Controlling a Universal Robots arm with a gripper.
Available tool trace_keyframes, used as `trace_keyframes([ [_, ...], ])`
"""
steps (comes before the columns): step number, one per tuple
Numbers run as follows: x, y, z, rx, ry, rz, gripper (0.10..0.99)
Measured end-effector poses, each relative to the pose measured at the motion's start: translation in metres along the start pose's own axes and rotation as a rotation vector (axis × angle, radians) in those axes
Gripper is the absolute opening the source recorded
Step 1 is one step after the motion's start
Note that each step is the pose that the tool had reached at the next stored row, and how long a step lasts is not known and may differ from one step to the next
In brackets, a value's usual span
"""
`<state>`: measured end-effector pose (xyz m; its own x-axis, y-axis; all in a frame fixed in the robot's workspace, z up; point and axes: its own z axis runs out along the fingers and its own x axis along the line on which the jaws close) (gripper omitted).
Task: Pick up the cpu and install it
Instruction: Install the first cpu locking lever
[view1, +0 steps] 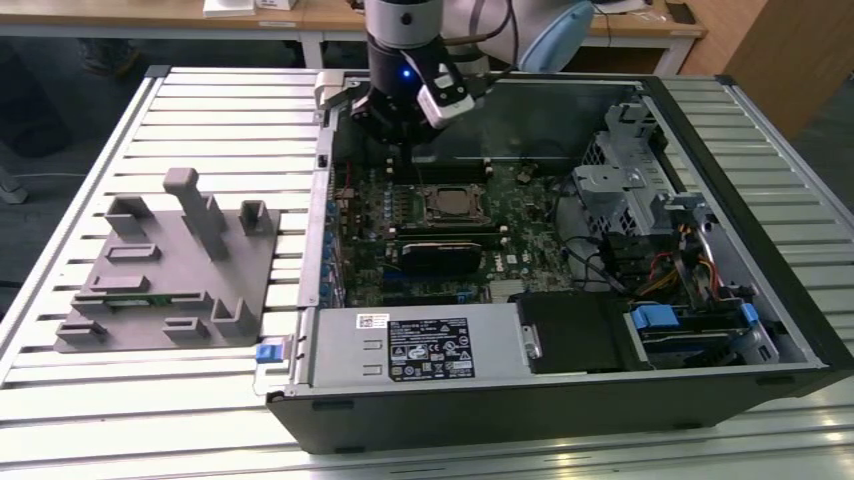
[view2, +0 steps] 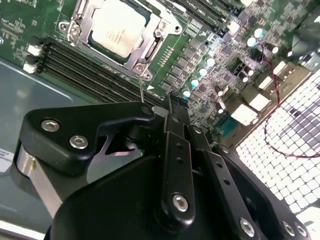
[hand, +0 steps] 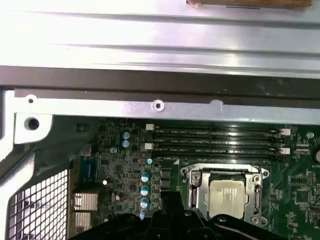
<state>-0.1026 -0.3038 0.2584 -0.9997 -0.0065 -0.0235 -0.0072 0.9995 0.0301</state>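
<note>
We are looking at an open computer case (view1: 561, 330) lying on a slatted table (view1: 200, 110), with the green motherboard (view1: 441, 230) facing up inside it. The cpu (view2: 119, 25) is sitting flat in its socket frame (view2: 150, 47) on the board, its pale metal top showing in both wrist views, and the memory slots (hand: 215, 142) are running just beside the socket. Our arm is hanging over the far edge of the case in the exterior view, and the pincer (view2: 172, 107) is hovering above the board near the socket, apart from the cpu and carrying nothing. Its black fingers (view2: 175, 150) are lying together, with no gap showing between them. On the exterior view's left, a grey fixture block (view1: 167, 270) is resting on the table, well apart from the case.
</note>
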Motion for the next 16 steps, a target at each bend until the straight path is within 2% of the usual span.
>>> trace_keyframes([
  [5,0.0014,0.0025,0.0034,0.001,-0.0045,0.040,0.106],
  [11,0.0014,0.0163,0.0041,0.001,-0.0048,0.042,0.106],
  [16,0.0003,0.0174,0.0042,0.001,-0.0047,0.043,0.106],
])
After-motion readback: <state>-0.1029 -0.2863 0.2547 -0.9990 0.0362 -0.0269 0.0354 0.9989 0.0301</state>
